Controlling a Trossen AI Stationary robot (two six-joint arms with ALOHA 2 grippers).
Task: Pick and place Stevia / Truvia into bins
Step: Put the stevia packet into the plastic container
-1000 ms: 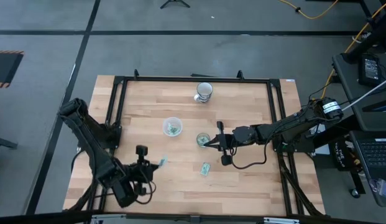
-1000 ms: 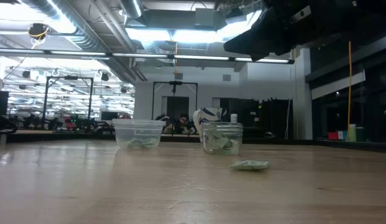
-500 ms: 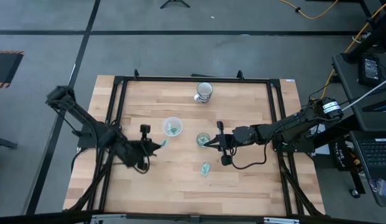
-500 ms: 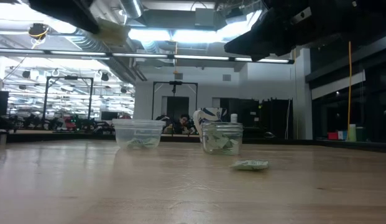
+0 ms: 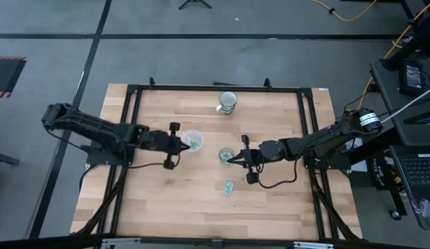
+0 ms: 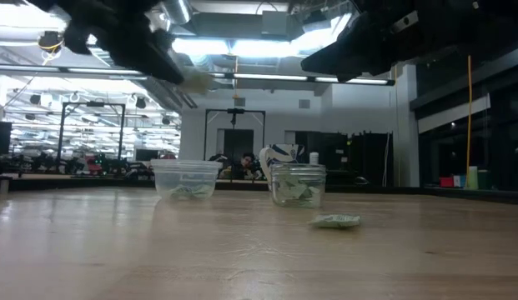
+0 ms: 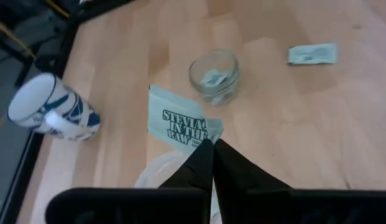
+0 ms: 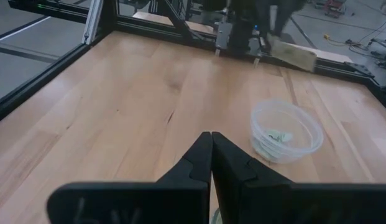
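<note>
My left gripper hangs in the air beside the wide translucent cup, shut on a green-and-white Stevia packet. The low view shows that packet high above the cup. Green packets lie inside the wide cup and inside the narrow clear cup. One more packet lies flat on the table nearer the near edge. My right gripper is shut and hovers just right of the narrow cup, touching nothing. My left gripper pinches the packet by one corner between its two fingertips. The fingers come slanting down from the table's left. The packet is lifted clear and sticks out flat beyond the fingertips, over the rim of the wide cup.
An opaque patterned mug stands near the table's far edge. A black frame runs around the table. Bare wood lies left of the cups and along the near edge.
My left arm has swung from the table's near left part toward the far edge and the right, up to the wide cup, carrying the packet in the air with its fingers shut. My right arm has kept still.
</note>
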